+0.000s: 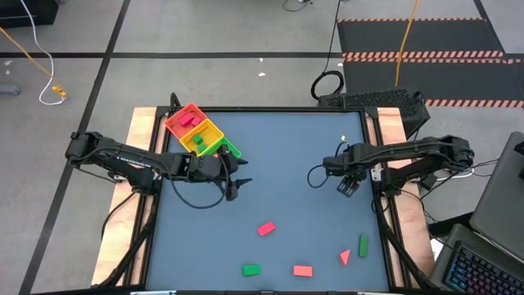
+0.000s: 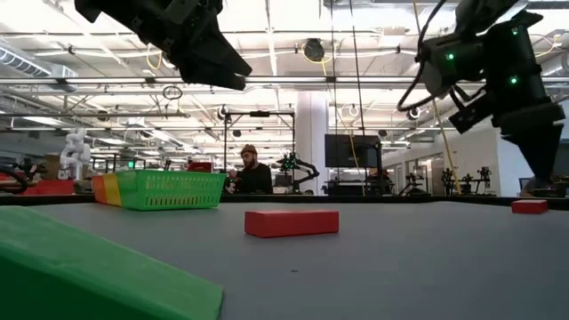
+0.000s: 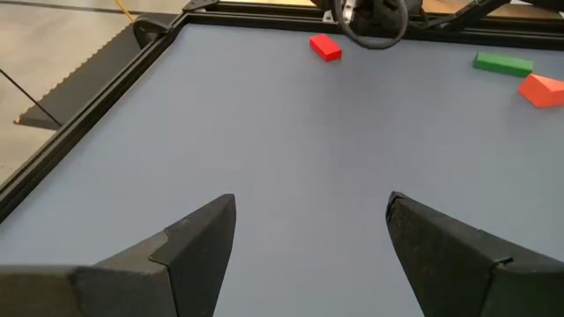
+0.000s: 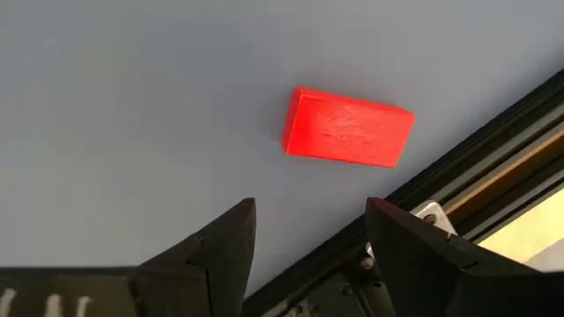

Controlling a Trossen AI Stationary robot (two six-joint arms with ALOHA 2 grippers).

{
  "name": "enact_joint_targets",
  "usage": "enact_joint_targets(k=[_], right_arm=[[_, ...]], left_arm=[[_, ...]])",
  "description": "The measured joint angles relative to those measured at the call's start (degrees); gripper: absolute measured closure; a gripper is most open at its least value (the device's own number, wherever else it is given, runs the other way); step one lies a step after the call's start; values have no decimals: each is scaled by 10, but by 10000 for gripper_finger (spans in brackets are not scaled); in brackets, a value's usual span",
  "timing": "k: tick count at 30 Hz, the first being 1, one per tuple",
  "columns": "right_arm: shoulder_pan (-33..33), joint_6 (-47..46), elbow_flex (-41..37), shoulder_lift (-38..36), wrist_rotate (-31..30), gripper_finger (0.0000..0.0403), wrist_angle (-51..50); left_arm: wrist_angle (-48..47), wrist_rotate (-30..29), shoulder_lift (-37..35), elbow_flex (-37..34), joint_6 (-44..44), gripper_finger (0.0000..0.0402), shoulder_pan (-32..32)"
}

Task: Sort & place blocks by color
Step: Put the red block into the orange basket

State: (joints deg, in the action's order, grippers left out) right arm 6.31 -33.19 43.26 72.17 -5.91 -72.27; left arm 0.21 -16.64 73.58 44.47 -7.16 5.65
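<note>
Five blocks loose on the near table: pink brick (image 1: 266, 229) lying diagonal, green brick (image 1: 251, 269) and red brick (image 1: 303, 270) long axes crosswise, green brick (image 1: 363, 244) lengthwise, wedge (image 1: 345, 257) beside it. Left gripper (image 1: 233, 188) near tray (image 1: 178, 117), right gripper (image 1: 346, 188) at right edge, left well open, right about half open, both empty.

Grey-blue table (image 1: 278, 156) with a tray and loose blocks on it

The three-compartment tray (image 1: 214, 129) sits at the far left corner. Five blocks lie loose toward the near edge: a red brick (image 1: 266, 229) nearer the middle, a green block (image 1: 251, 269) and a red brick (image 1: 303, 270) along the near edge, and a red wedge (image 1: 345, 257) just beside a green brick (image 1: 363, 245) by the right rim.
</note>
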Motion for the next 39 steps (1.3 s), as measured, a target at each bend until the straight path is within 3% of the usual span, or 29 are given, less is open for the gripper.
enact_joint_targets(k=[8, 23, 39], right_arm=[[13, -98, -51, 16, 0, 193, 61], [15, -82, -54, -13, -19, 193, 94], [78, -48, -77, -15, 30, 193, 153]], left_arm=[[0, 0, 0, 0, -5, 108, 0], [5, 0, 0, 0, -6, 108, 0], [-1, 1, 0, 0, -7, 108, 0]])
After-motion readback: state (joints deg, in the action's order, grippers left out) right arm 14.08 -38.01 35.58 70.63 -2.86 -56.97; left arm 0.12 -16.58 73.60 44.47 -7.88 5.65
